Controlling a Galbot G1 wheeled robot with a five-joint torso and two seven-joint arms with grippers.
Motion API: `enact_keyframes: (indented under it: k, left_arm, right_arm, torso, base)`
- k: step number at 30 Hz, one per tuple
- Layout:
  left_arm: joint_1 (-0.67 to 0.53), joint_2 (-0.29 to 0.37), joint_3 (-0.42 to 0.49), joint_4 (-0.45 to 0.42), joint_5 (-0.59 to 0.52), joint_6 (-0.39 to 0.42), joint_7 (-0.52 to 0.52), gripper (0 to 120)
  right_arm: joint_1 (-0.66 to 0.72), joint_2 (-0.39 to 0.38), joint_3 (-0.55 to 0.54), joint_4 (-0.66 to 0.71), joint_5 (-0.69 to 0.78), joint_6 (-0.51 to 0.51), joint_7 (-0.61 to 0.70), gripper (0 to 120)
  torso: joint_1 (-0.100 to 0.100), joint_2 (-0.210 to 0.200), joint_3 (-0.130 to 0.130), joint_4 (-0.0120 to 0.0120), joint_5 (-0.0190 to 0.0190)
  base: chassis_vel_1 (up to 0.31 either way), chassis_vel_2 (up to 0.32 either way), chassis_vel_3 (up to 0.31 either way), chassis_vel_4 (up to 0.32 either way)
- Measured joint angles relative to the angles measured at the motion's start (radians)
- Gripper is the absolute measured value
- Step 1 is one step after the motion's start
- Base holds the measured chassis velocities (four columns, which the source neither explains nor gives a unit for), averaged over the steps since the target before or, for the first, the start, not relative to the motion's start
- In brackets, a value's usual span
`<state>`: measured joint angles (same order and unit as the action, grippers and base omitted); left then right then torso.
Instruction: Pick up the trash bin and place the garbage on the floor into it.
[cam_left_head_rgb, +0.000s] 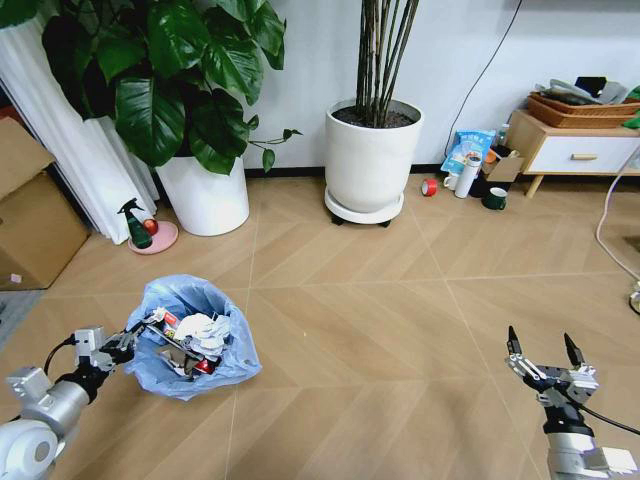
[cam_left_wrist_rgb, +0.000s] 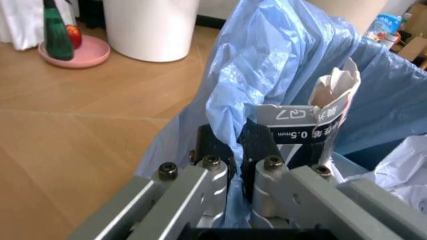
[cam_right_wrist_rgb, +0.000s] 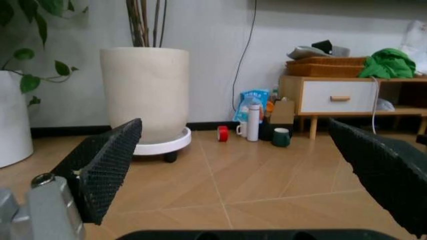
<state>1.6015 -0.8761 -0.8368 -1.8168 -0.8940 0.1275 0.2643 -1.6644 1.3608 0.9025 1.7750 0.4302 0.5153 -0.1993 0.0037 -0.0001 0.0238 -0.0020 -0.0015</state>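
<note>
While its black body stays hidden under the blue liner, the trash bin (cam_left_head_rgb: 193, 340) hangs above the floor (cam_left_head_rgb: 380, 340) at lower left, garbage (cam_left_head_rgb: 200, 333) piled inside. The left gripper (cam_left_head_rgb: 133, 336) pinches its rim. Lower right, the right gripper (cam_left_head_rgb: 545, 350) hovers wide, holding nothing.

Bin with litter inside, held at its rim

The trash bin (cam_left_head_rgb: 190, 345), lined with a crinkly light-blue bag spilling over its rim, is held up above the tan chevron floor (cam_left_head_rgb: 380, 330), directly ahead of the left pincer (cam_left_head_rgb: 130, 340), whose fingers are clamped on the bag-covered rim. The garbage (cam_left_head_rgb: 195, 335) — white paper wads, red-and-white wrappers, a grey printed carton — sits inside, just beyond the pinched rim.
</note>
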Motion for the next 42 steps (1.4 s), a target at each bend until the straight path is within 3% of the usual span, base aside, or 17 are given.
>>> enact_keyframes:
  k: [3,24,42]
  left_arm:
    - [0.002,0.0,-0.001,-0.001,0.0,0.0,0.0,0]
    - [-0.002,-0.002,-0.004,0.0,-0.007,0.002,-0.002,0]
    - [-0.005,0.002,-0.001,0.0,-0.012,0.006,-0.009,0]
  right_arm:
    - [-0.001,0.0,0.0,0.0,0.0,0.001,-0.002,100]
    - [0.0,-0.004,-0.006,0.002,0.003,0.003,-0.008,100]
    - [0.005,-0.006,-0.011,-0.008,0.011,0.01,-0.018,100]
  torso:
    - [0.0,0.0,0.0,-0.0002,0.0012]
    - [0.0,0.0,0.0,-0.0002,0.0007]
    - [0.0,0.0,0.0,-0.0004,0.0006]
  base:
    - [0.174,-0.113,-0.186,0.124]
    - [0.199,-0.106,-0.2,0.117]
    - [0.275,-0.248,-0.28,0.245]
